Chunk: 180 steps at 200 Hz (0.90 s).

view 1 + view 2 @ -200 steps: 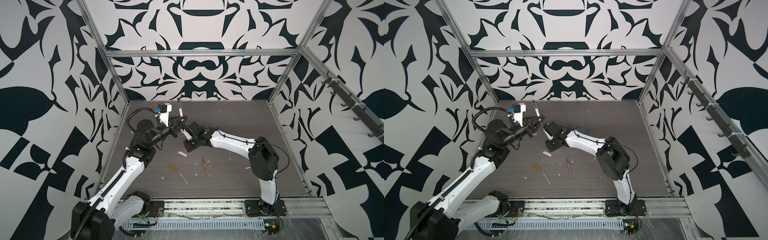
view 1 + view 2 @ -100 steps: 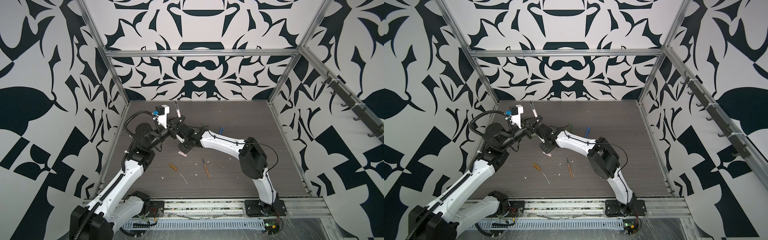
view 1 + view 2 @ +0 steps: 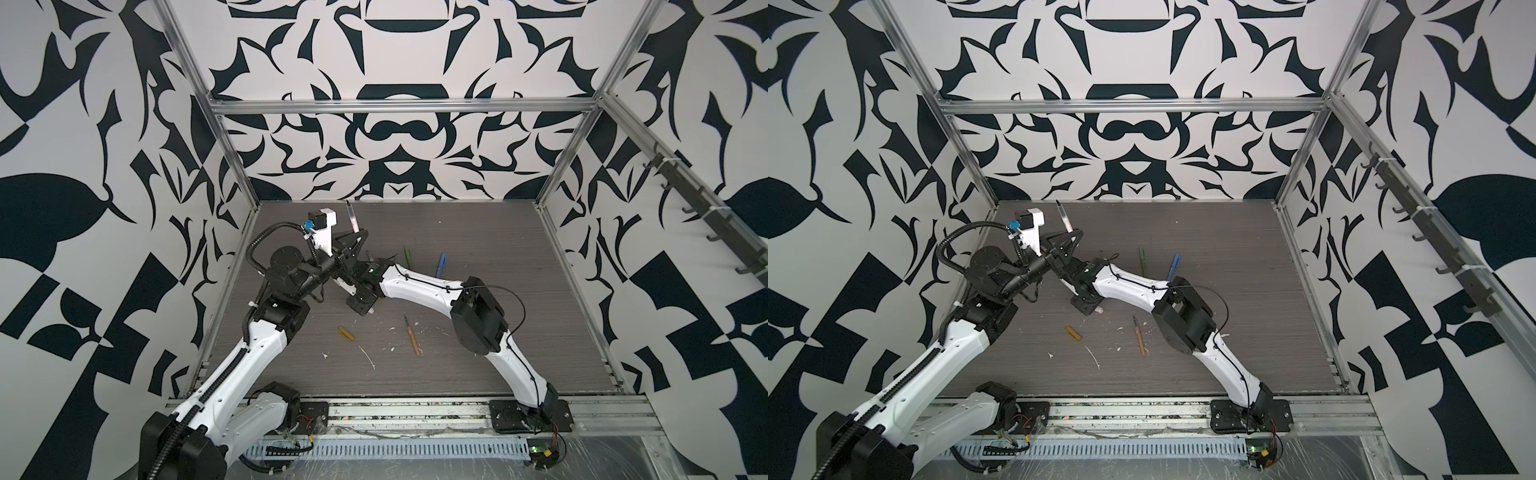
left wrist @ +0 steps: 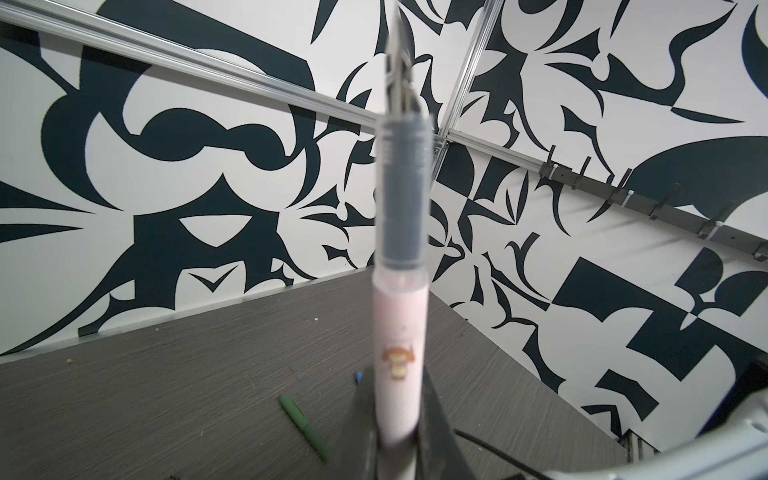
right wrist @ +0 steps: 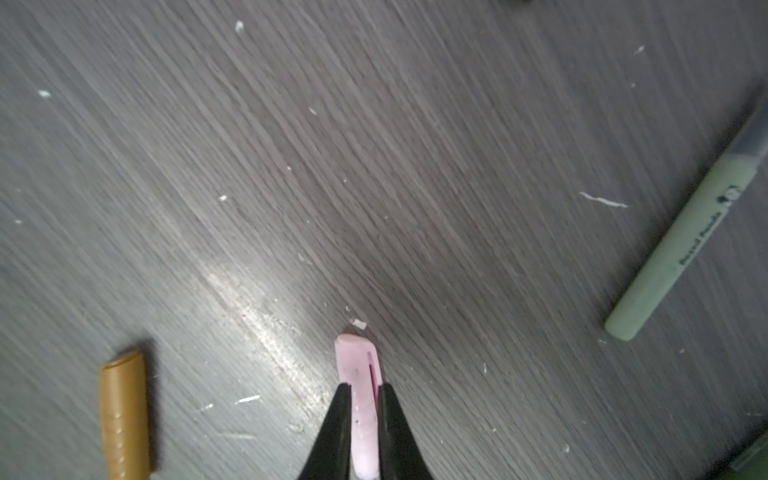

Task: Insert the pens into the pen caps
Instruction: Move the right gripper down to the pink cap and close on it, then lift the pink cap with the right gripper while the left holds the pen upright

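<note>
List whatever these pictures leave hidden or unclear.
Pink pen tip: left wrist view, blurred, too near the lens.
Pink cap: both top views, mostly hidden under the right gripper; right wrist view, one end cut off by the edge.
Grip: fingers flank the cap; clamped or not, unclear.
Pale green pen: right wrist view, tip cut off by the edge.

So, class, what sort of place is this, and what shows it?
Most likely a robot test cell in a lab: two white robot arms bolted to a metal rail, an aluminium frame holding boldly patterned wall panels, and a scuffed wood-grain tabletop.
</note>
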Motion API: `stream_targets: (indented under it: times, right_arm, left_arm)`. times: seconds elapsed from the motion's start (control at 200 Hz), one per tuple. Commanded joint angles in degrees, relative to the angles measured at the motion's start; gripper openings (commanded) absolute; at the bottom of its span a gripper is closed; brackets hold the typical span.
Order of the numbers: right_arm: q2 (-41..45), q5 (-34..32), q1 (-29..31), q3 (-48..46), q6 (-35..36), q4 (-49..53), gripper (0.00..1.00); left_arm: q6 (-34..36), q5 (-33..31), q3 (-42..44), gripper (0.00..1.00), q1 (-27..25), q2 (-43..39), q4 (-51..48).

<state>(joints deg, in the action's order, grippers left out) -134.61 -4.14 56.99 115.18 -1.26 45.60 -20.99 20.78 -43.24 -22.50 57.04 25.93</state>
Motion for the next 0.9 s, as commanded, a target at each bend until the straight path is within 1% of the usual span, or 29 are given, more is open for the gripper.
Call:
stream_targets:
  times: [0.0,0.465,0.73,0.895]
  right_arm:
    - [0.8,0.6,-0.1,2.5,1.1,2.2,0.17]
    - [0.3,1.9,-0.1,0.2,0.3,2.0,0.17]
    - [-0.3,-0.1,-0.3,-0.6,-0.2,1.9,0.17]
    - [-0.6,-0.1,-0.4,-1.3,0.0,1.7,0.2]
  left_arm:
    - [-0.2,0.0,0.4,0.0,0.1,-0.7,2.0]
    - [-0.5,0.3,0.1,0.0,0.1,-0.2,1.7]
    - [-0.5,0.5,0.0,0.0,0.1,0.1,1.7]
    - [-0.5,0.6,0.0,0.0,0.1,0.2,1.6]
